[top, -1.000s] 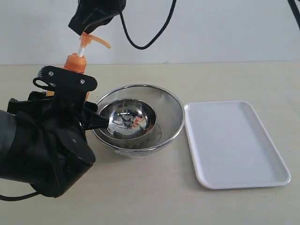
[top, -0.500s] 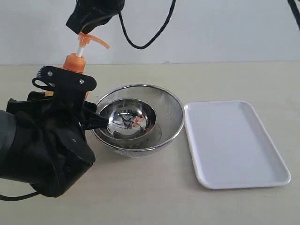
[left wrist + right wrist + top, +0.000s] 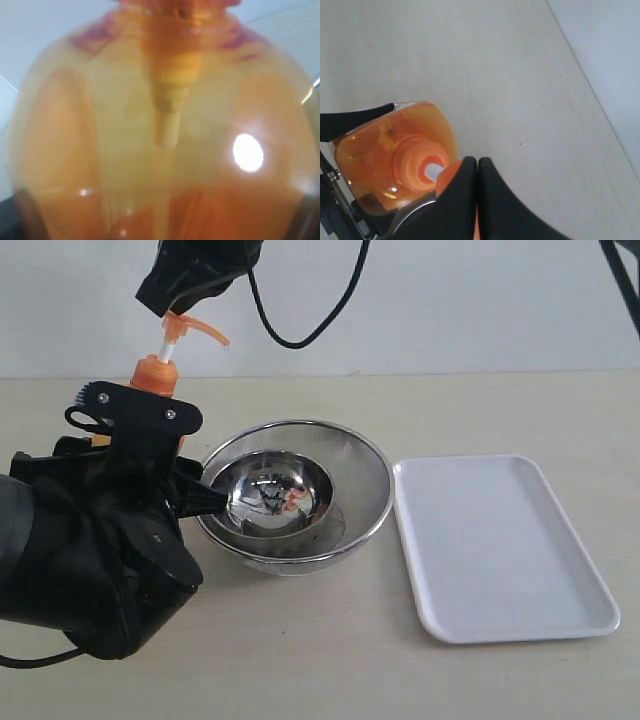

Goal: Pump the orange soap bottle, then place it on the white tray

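The orange soap bottle (image 3: 155, 372), tall translucent plastic full of orange liquid, is tilted, its top leaning right, at the far left of the pale matte counter (image 3: 330, 660). Most of its body is hidden behind the bulky black left arm. The left fingers (image 3: 135, 412) flank its body, and in the right wrist view one black finger lies against its rounded shoulder, so I judge them grasping the bottle. From the left wrist camera the glossy wall fills the picture (image 3: 160, 150).

The right fingers (image 3: 175, 285), reaching across to the left side, are clenched tip to tip (image 3: 462, 190) and sit directly on top of the orange pump head (image 3: 195, 328). The white stem (image 3: 170, 345) shows fully raised below it. The bottle's long axis slants down and to the left from those fingers, so the pumping press should follow that line.

Two nested round steel bowls (image 3: 375, 475), shiny and reflective, sit just right of the bottle. The white tray (image 3: 500, 540), flat smooth plastic with rounded corners and a low rim, lies further right, beyond them and bare.
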Available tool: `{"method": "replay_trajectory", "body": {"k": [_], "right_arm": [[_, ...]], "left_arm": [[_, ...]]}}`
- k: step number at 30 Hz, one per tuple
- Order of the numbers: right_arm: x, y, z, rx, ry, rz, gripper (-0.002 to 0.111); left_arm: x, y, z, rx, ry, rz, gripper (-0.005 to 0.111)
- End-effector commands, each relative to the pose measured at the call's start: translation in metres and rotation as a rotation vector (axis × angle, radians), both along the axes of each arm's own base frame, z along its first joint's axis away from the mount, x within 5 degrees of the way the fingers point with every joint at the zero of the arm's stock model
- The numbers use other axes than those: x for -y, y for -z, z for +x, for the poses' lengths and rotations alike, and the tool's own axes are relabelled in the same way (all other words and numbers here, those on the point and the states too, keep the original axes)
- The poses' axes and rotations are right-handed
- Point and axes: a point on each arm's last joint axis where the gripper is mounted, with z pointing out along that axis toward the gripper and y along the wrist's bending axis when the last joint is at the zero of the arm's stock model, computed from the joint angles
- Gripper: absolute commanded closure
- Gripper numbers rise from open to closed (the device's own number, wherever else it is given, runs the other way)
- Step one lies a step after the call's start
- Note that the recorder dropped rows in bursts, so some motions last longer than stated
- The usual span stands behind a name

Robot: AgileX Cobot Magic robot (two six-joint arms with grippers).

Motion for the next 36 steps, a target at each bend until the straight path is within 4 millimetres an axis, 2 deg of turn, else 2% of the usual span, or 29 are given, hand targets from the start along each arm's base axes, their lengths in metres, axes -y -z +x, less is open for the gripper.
{"method": "replay_trajectory", "body": {"k": [1,23,27,33,36], "right_arm": [[-0.010,0.026,-0.008,-0.118,-0.050,-0.075,0.109],[-0.010,0.026,-0.008,-0.115,-0.049,-0.078,0.109],[-0.004,0.015,-0.009,-0.068,-0.036,-0.097,0.109],[0.006,-0.017,-0.012,0.061,0.003,-0.043,0.109],[0.008,-0.024,-0.012,0.093,0.013,-0.022,0.109]], "left_arm": [[0.004,-0.012,0.003,0.094,0.039,0.030,0.102],[0.004,-0.012,0.003,0.094,0.039,0.030,0.102],[0.004,-0.012,0.003,0.094,0.039,0.030,0.102],[0.004,-0.012,0.003,0.094,0.039,0.030,0.102],[0.004,-0.012,0.003,0.092,0.040,0.029,0.102]]}}
